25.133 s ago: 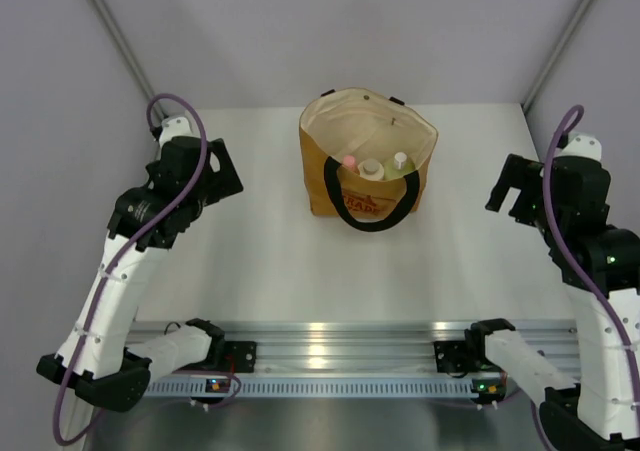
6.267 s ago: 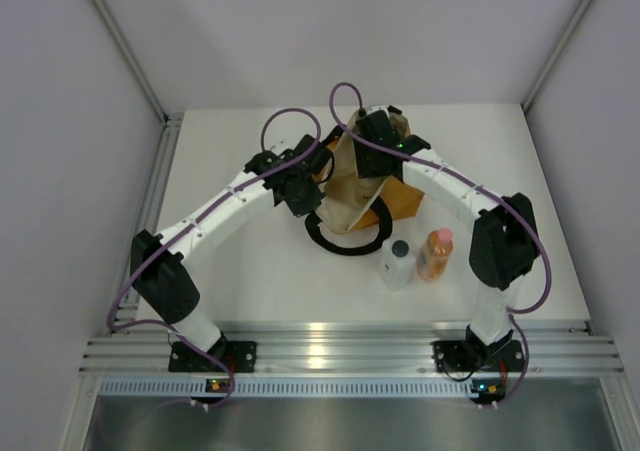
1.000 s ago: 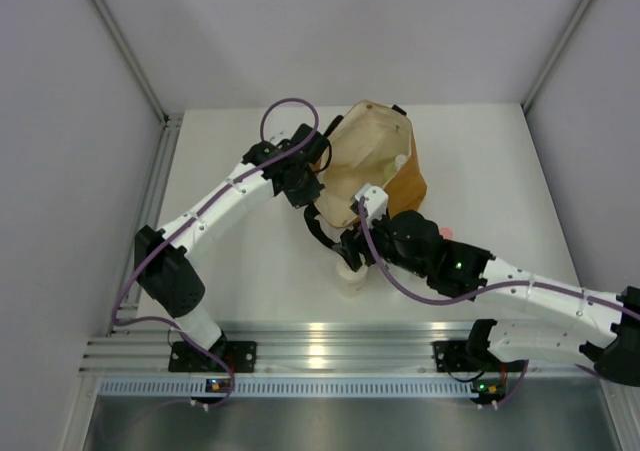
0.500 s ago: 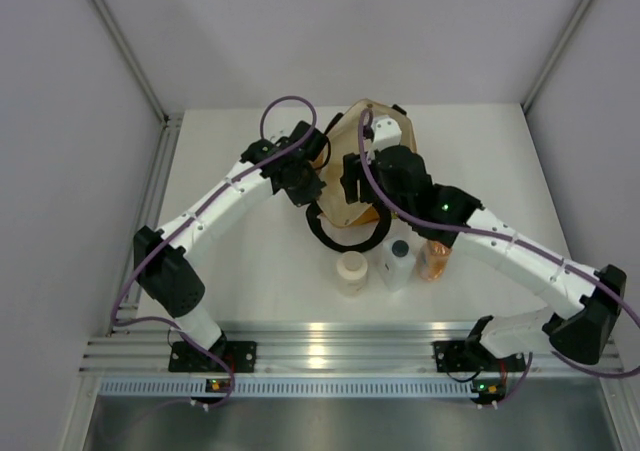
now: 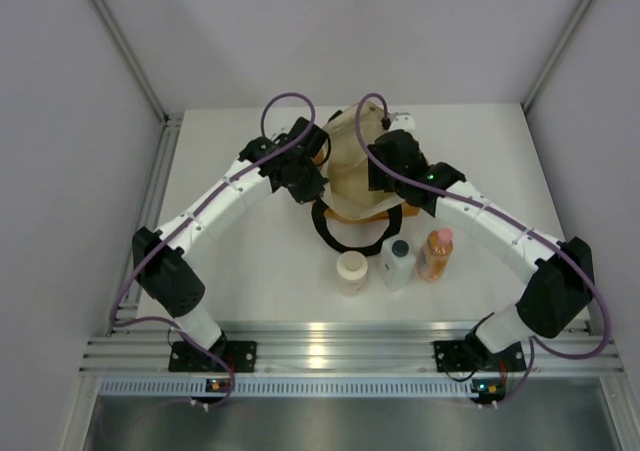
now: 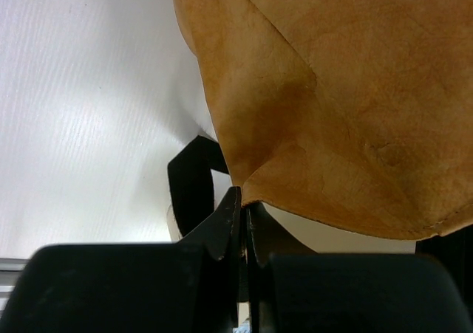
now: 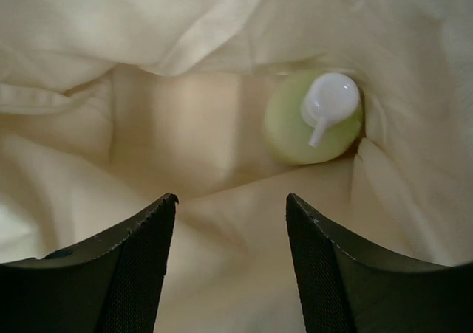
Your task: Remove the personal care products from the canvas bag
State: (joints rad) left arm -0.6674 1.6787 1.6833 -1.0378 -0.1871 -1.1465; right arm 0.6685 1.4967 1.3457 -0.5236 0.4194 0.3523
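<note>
Top external view: the canvas bag [image 5: 348, 171] sits at upper centre of the white desk [image 5: 240, 261], its rim clamped tight in the left hand [image 6: 243, 204]. The right hand [image 7: 230, 207], fingers apart and gripping nothing, hangs inside over the cream lining, with the yellow-green bottle [image 7: 314, 119] at upper right. The cream bottle [image 5: 352, 271], white bottle [image 5: 397, 263] and orange bottle [image 5: 435, 254] stand in a row below the bag.
</note>
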